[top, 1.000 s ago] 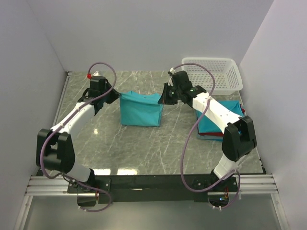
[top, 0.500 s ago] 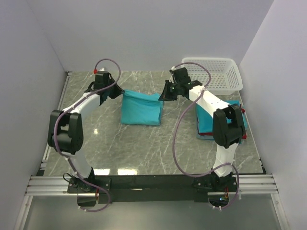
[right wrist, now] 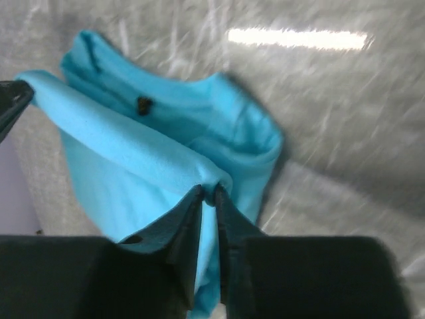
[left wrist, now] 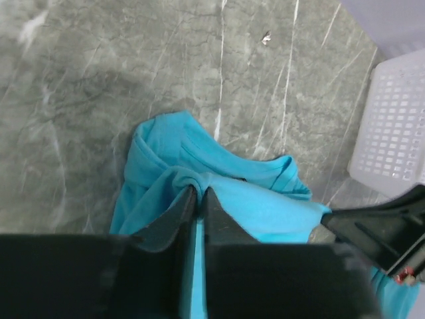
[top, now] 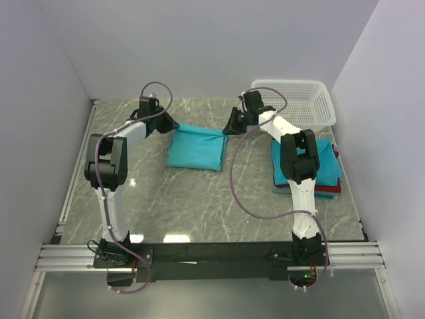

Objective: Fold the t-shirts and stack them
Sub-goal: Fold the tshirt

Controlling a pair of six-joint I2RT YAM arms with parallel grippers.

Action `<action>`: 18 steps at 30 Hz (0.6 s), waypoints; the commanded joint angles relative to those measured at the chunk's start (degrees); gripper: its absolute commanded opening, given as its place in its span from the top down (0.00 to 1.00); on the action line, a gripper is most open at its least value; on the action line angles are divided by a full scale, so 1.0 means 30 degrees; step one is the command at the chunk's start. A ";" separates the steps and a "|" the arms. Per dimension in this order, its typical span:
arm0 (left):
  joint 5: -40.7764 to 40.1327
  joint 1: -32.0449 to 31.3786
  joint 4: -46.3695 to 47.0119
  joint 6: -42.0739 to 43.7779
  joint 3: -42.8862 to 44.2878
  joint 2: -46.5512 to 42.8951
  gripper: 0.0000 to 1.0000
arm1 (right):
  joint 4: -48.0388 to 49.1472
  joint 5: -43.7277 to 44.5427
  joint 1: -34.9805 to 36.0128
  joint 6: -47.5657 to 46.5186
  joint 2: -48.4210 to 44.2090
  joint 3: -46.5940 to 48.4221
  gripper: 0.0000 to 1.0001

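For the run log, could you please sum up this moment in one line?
left pincer: shut on shirt | right pincer: shut on shirt | folded stack: at right

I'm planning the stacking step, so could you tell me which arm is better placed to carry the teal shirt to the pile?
Right, I'd judge. The left gripper and right gripper each pinch a far corner of the teal t-shirt, but the stack lies on the right arm's side.
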 commanded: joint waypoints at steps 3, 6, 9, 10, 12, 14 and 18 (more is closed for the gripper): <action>0.0292 0.0164 0.0899 0.0385 0.1309 0.0119 0.52 | -0.0754 -0.0900 -0.0530 -0.0596 0.1343 0.3088 0.59; -0.0471 0.0164 -0.0297 0.0821 0.2098 -0.0379 0.08 | -0.0903 -0.0812 -0.0531 -0.0919 0.0617 0.3038 0.29; -0.1409 0.0164 -0.1473 0.1233 0.2393 -0.1315 0.01 | -0.0260 -0.0696 -0.0443 -0.1066 -0.1136 0.1405 0.17; -0.1673 0.0135 -0.1532 0.1263 0.2190 -0.1695 0.01 | 0.0177 -0.0637 -0.0269 -0.1095 -0.1697 0.0844 0.16; -0.1647 0.0135 -0.0892 0.0973 0.0905 -0.3217 0.01 | 0.0444 -0.0403 -0.0034 -0.1125 -0.3361 -0.0965 0.15; -0.1908 0.0077 -0.0537 0.0620 -0.0528 -0.4736 0.01 | 0.1553 -0.0372 0.0521 -0.0456 -0.4567 -0.2493 0.15; -0.1094 -0.0420 -0.0015 0.0036 -0.2699 -0.6325 0.01 | 0.4540 -0.1367 0.1898 0.0953 -0.7466 -0.6795 0.15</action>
